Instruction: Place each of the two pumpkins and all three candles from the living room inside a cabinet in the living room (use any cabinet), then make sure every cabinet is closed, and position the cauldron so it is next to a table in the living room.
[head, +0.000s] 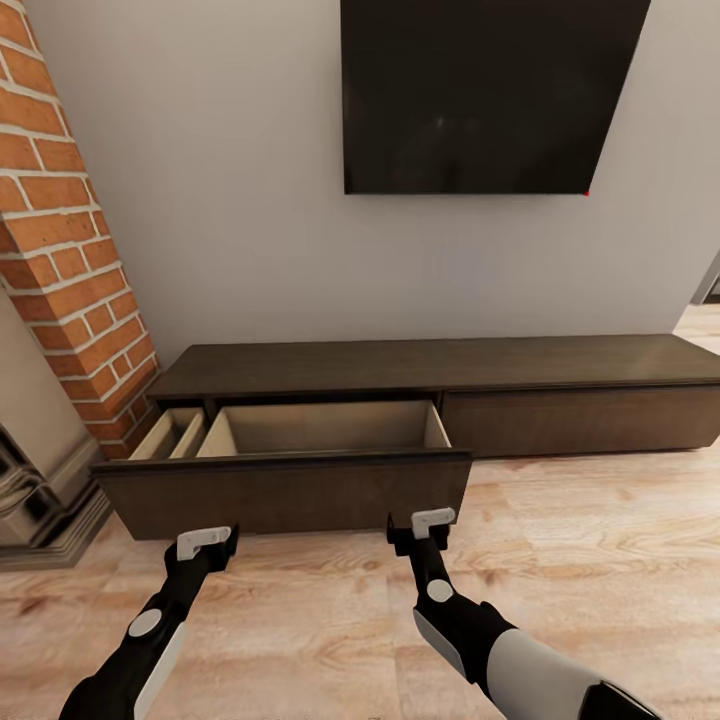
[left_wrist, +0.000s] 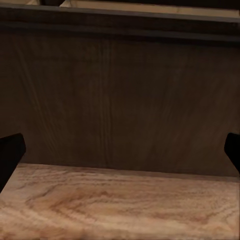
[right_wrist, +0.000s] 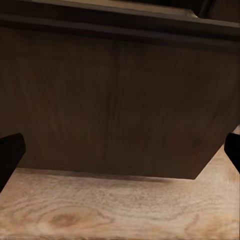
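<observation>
The cabinet (head: 440, 355) is a long low dark-brown unit against the wall. Its left drawer (head: 285, 490) is pulled out over the floor; what I can see of its pale inside holds nothing. The right front (head: 580, 420) is shut. My left gripper (head: 207, 545) and right gripper (head: 420, 528) hover just before the drawer's front, both open and holding nothing. Both wrist views look straight at that dark front (left_wrist: 120, 100) (right_wrist: 120, 100), with black fingertips (left_wrist: 10, 152) (right_wrist: 10, 152) spread wide. The pumpkins, candles, cauldron and table are out of view.
A red brick column (head: 60, 250) rises at the left, with a grey stepped stone base (head: 40, 500) beside the drawer's left end. A black screen (head: 480, 90) hangs on the wall above the cabinet. Light wood floor (head: 580, 540) stretches to the right.
</observation>
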